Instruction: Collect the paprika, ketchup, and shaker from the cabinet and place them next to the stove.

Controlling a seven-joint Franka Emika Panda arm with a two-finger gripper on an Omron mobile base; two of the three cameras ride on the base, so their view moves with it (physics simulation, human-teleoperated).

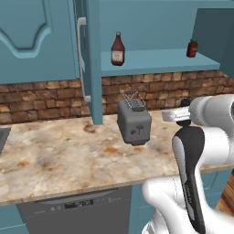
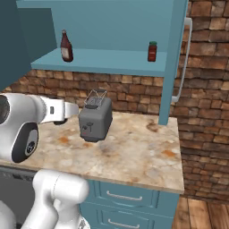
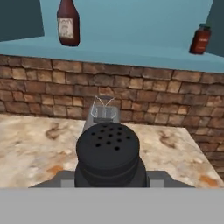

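- The cabinet (image 1: 151, 61) stands open; on its teal shelf I count two things, one ketchup (image 1: 118, 49) and one paprika (image 1: 192, 48), well apart from each other.
- The ketchup is at the left part of the shelf, about 11 o'clock from the toaster (image 1: 134, 121) in the left base view. It carries a pale label, but the writing on it is too small to read in any view.
- The paprika is at the right part of the shelf, about 1 o'clock from the toaster. Its label also cannot be read.
- One grey toaster stands on the marble counter (image 1: 55, 155), under the shelf and between the two shelf things. It has small dark marks on its front face, not readable.
- One shaker (image 3: 108, 154) is in the hand view, at 6 o'clock. It is black, with small holes in its round top, and I count about twelve holes.
- The gripper (image 3: 108, 179) is clenched on the shaker: a grey finger (image 3: 65, 179) presses at each side of its body.
- The hand view shows the shaker close, with the toaster partly hidden behind it at 12 o'clock.
- The left base view shows one long silver handle (image 1: 81, 59) on the open door and one dishwasher (image 1: 77, 208) under the counter.
- The right base view shows two drawers (image 2: 129, 203) under the counter and a wood floor (image 2: 205, 214) at 5 o'clock.
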